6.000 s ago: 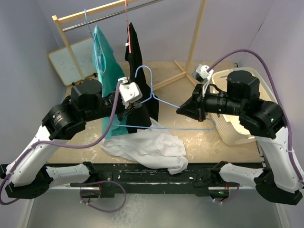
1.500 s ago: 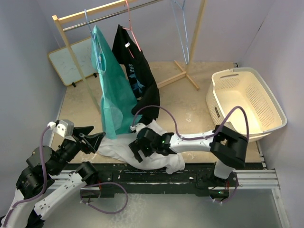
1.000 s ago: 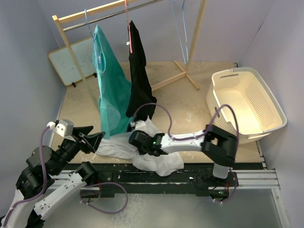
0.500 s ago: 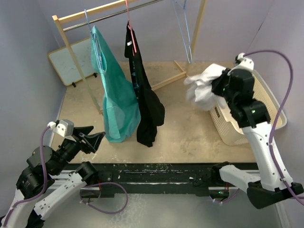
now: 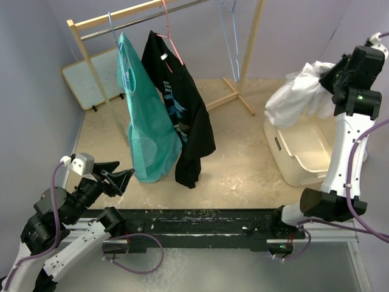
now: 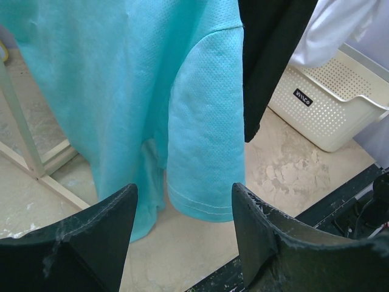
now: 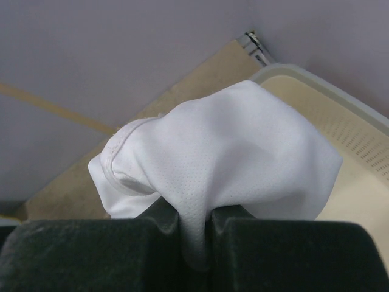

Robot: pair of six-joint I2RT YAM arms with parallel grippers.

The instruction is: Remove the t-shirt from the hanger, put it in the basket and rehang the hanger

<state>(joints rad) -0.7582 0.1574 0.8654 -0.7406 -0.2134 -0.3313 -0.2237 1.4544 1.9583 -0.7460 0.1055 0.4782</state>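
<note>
The white t-shirt [image 5: 298, 97] hangs bunched above the white laundry basket [image 5: 290, 165], off any hanger. My right gripper [image 5: 328, 76] is raised high at the right and shut on a fold of it; in the right wrist view the t-shirt [image 7: 231, 152] is pinched between the jaws of the gripper [image 7: 196, 243]. An empty light-blue hanger [image 5: 233, 42] hangs on the rail. My left gripper [image 5: 118, 176] stands open low at the left with nothing in it, and in its wrist view the gripper [image 6: 182, 191] faces a teal shirt [image 6: 152, 91].
A teal shirt [image 5: 146, 121] and a black shirt [image 5: 185, 121] hang on hangers from the wooden rack [image 5: 250, 55]. A whiteboard [image 5: 91, 79] leans at the back left. The basket [image 6: 328, 109] shows at the right of the left wrist view.
My right arm has carried the white t-shirt to the right, from the table to over the basket. The black shirt has swung and turned. The left arm has moved down and to the left.
</note>
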